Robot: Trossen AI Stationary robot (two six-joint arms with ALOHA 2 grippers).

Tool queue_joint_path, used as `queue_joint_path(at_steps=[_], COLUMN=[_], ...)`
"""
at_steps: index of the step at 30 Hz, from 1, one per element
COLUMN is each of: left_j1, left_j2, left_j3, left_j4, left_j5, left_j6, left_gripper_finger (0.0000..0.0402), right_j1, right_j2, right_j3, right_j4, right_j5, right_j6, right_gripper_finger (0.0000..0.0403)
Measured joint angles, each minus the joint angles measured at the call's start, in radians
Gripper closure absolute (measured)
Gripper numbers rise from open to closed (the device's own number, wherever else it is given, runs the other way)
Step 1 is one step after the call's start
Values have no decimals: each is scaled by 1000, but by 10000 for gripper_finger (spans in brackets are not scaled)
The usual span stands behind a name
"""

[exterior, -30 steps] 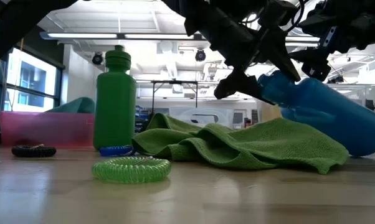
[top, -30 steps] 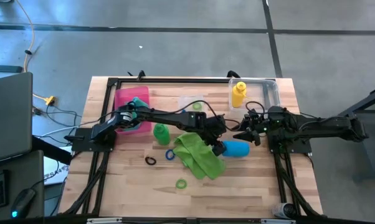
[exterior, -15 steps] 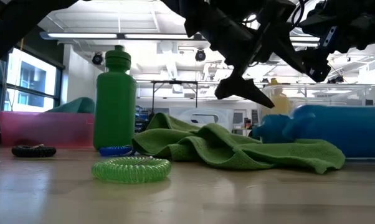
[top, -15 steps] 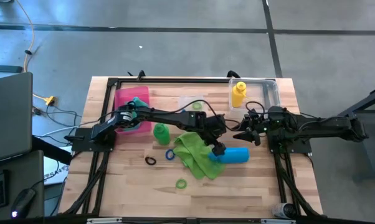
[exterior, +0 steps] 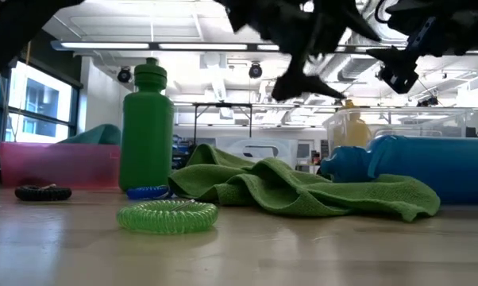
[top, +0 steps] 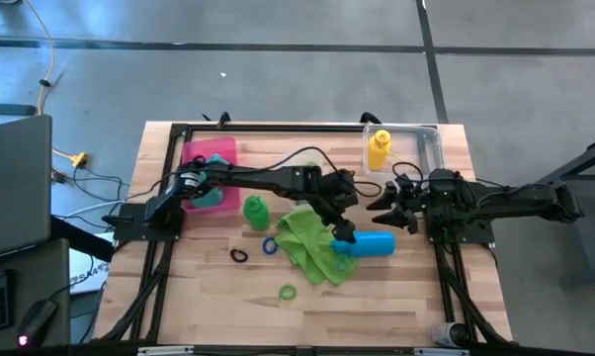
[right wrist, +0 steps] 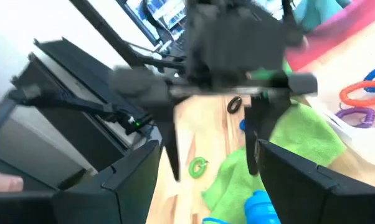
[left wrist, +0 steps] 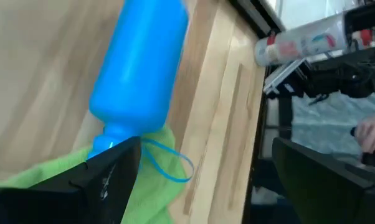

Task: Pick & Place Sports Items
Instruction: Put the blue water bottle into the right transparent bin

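Note:
The blue bottle [top: 375, 243] lies on its side on the table, its cap end on the lime green towel [top: 312, 247]. It also shows in the left wrist view [left wrist: 141, 68] and the low view [exterior: 414, 167]. My left gripper [top: 342, 229] is open above the bottle's cap end, clear of it [exterior: 302, 75]. My right gripper [top: 382, 210] is open and empty, just beyond the bottle toward the table's far right. The green bottle [top: 255, 210] stands upright. The yellow bottle [top: 379, 148] stands in a clear box. The teal towel [top: 215, 163] lies in the pink tray.
A black ring [top: 238, 255], a blue ring [top: 269, 245] and a green ring [top: 288, 293] lie on the table near the towel. A small clear box [top: 307, 166] with rings stands at the far middle. The pink tray [top: 194, 158] is at the far left.
The blue bottle, held tilted above the towel by my left gripper a second ago, has come down and now lies level on the table with its cap end on the towel. My left gripper has come off it and risen.

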Motion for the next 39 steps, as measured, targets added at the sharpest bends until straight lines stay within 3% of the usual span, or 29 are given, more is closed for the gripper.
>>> queue_joint_path(at_steps=[8,19,30,39], left_j1=[-2,-2,-28,-77], left_j2=[-121,-307,-498,-598], left_j3=[0,1,1,1], left_j4=[-79,-99,-272,-418], left_j5=[-136,-266,-422,-574], left_j6=[112,226,304,332], left_gripper_finger=[48,48,48,48], right_j1=[33,39,170,287], right_j2=[60,316,578,774], right_j3=[174,487,693,810], right_j4=[-204,-515,-683,-813], right_j5=[12,43,98,248], right_j6=[-195,-384,-426,-438], right_gripper_finger=[147,147,147,147])
